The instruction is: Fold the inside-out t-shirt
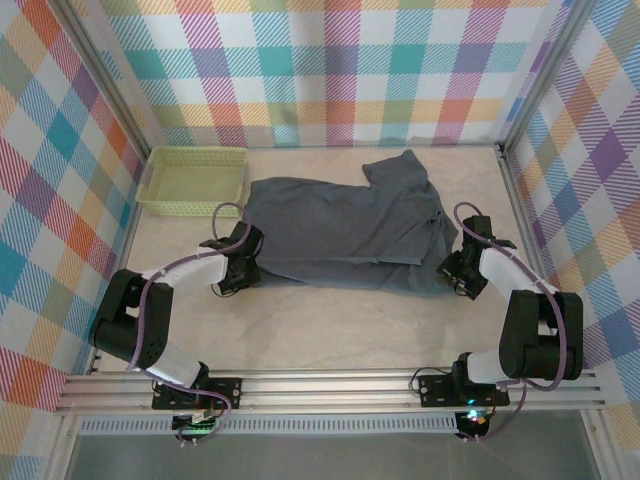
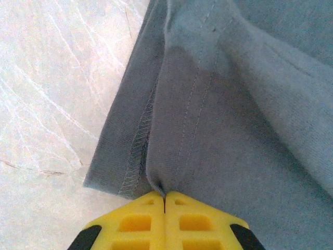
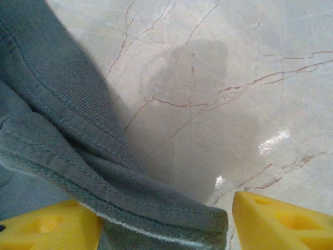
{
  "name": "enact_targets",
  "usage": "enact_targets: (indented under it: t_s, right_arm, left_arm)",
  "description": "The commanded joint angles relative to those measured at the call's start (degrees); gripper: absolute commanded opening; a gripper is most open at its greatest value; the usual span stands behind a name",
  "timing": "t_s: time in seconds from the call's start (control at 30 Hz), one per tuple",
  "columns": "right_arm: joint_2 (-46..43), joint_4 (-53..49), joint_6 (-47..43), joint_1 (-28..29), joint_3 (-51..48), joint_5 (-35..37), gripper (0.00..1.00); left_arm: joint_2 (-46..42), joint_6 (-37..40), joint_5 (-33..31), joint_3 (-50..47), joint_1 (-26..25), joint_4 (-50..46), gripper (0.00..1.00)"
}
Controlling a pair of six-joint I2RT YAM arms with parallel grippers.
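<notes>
The inside-out t-shirt (image 1: pixel 340 225) lies spread over the middle of the table, slate blue-grey, seams outward. My left gripper (image 1: pixel 243 268) is at its near left corner. In the left wrist view the yellow fingers (image 2: pixel 135 221) are pressed together on a small pinch of the shirt's (image 2: pixel 234 130) fold beside the stitched hem, so the left gripper (image 2: pixel 164 195) is shut on the cloth. My right gripper (image 1: pixel 460 272) is at the shirt's right edge. In the right wrist view it (image 3: pixel 165 229) stands open, with a bunched hem of the shirt (image 3: pixel 52 130) lying between its fingers (image 3: pixel 281 221).
A pale yellow-green mesh basket (image 1: pixel 190 180) stands at the back left, next to the shirt's left end. Plaid walls enclose the pale marbled table (image 1: pixel 330 330) on three sides. A metal rail (image 1: pixel 330 385) runs along the near edge.
</notes>
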Motion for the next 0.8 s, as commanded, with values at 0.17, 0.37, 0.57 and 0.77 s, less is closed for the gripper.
enact_targets:
  t_s: [0.17, 0.37, 0.57, 0.77]
  right_arm:
    - [-0.1, 0.9, -0.6, -0.4, -0.6, -2.7, 0.46]
    - [-2.3, -0.7, -0.6, -0.4, -0.5, 1.7, 0.19]
    - [-5.4, -3.3, -0.3, -0.5, 1.1, 7.3, 0.06]
    - [-6.0, -5.4, -0.2, -0.4, 4.8, 11.7, 0.02]
  left_arm:
    - [-1.2, 0.1, -1.4, 0.7, 0.4, -2.1, 0.00]
    - [-1.9, 0.2, -3.1, 1.2, 0.4, -3.5, 0.00]
    - [-3.8, 0.3, -4.7, 0.8, 1.6, -4.9, 0.00]
    - [-6.2, 1.1, -6.4, 0.2, 2.2, -5.8, 0.00]
